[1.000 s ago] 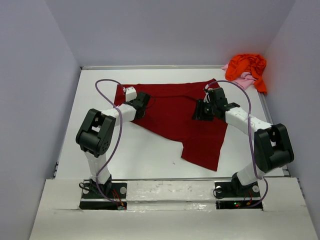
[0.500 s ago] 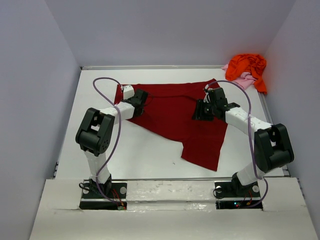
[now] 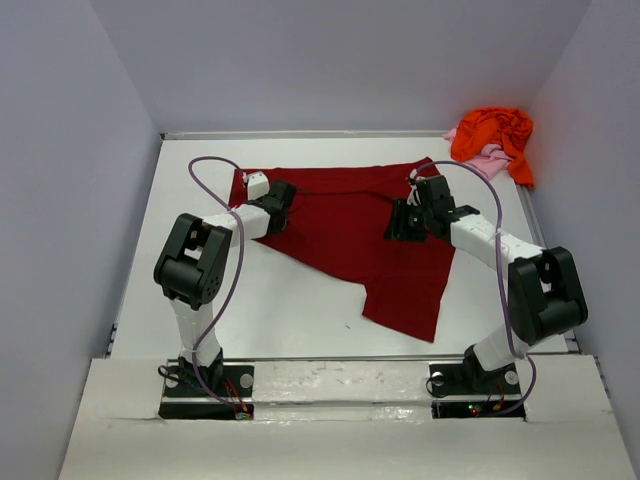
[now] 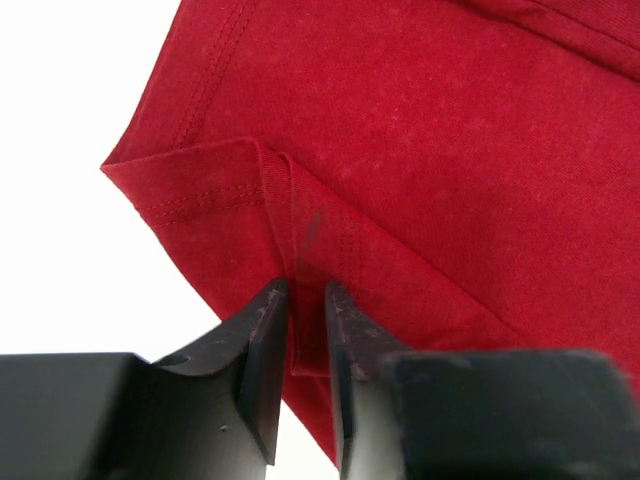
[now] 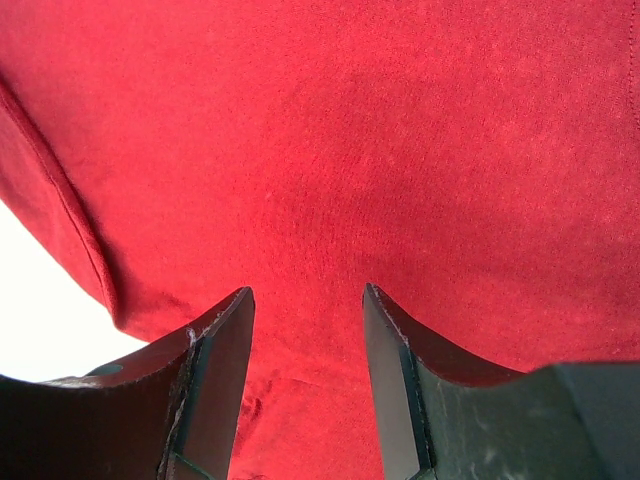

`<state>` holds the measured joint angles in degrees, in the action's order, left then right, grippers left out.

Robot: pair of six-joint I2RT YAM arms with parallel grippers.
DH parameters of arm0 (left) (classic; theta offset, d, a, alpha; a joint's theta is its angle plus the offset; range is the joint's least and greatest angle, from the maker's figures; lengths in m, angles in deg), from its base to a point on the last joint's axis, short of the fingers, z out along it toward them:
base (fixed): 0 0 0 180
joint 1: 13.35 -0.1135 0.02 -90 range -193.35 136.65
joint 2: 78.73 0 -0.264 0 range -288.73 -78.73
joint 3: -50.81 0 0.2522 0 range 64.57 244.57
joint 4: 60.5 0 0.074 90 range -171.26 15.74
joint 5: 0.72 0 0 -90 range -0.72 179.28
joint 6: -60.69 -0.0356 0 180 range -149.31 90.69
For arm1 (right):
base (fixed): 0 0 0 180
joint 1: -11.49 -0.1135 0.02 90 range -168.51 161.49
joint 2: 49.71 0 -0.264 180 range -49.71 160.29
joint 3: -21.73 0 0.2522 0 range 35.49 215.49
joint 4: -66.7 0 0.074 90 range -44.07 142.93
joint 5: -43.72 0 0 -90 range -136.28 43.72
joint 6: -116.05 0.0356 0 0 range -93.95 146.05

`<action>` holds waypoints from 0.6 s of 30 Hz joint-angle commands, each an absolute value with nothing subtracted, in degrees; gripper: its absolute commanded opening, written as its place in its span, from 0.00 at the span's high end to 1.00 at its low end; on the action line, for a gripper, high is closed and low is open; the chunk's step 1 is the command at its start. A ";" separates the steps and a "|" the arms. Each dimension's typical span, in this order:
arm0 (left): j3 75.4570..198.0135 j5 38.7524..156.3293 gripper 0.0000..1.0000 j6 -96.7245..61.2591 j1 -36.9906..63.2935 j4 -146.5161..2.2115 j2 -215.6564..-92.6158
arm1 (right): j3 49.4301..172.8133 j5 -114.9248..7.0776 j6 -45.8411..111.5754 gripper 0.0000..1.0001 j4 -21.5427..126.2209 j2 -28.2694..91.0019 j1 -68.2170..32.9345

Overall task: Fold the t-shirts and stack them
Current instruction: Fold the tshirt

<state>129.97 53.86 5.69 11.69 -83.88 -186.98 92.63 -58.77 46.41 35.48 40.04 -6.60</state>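
The dark red t-shirt (image 3: 350, 235) lies spread on the white table, with one flap trailing toward the near edge. My left gripper (image 3: 284, 208) is at the shirt's left side. In the left wrist view the left gripper (image 4: 307, 292) is shut on a pinched fold of the hemmed edge of the dark red t-shirt (image 4: 430, 150). My right gripper (image 3: 404, 222) hangs over the shirt's right part. The right wrist view shows that gripper (image 5: 306, 300) open, with flat red cloth (image 5: 350, 140) below and nothing held. The orange t-shirt (image 3: 495, 130) and the pale pink t-shirt (image 3: 487, 160) lie crumpled together at the far right corner.
Grey walls close in the table (image 3: 200, 290) on the left, far and right sides. Purple cables loop off both arms above the cloth. Bare white table surface lies left of the red shirt and along the near edge.
My left gripper has drawn its jaws slightly closer on the fold and shifted a little. The right arm and the shirts in the corner have not moved.
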 commanded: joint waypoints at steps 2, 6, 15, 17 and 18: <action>130.57 53.94 0.88 5.49 11.53 -82.61 -186.83 | 92.62 -59.47 45.83 0.47 37.99 40.90 -7.06; 129.87 54.39 1.00 5.40 11.61 -81.91 -186.40 | 92.44 -59.20 45.74 0.47 38.08 40.99 -7.06; 131.09 58.34 1.00 4.09 12.76 -84.00 -178.41 | 87.53 -57.98 50.30 0.47 40.36 34.94 -9.60; 134.34 58.52 1.00 2.51 12.84 -87.17 -176.21 | 81.91 -55.53 53.11 0.48 41.76 29.14 -11.44; 135.40 58.69 1.00 1.89 12.76 -88.05 -175.68 | 80.07 -54.82 54.08 0.48 41.60 27.30 -12.24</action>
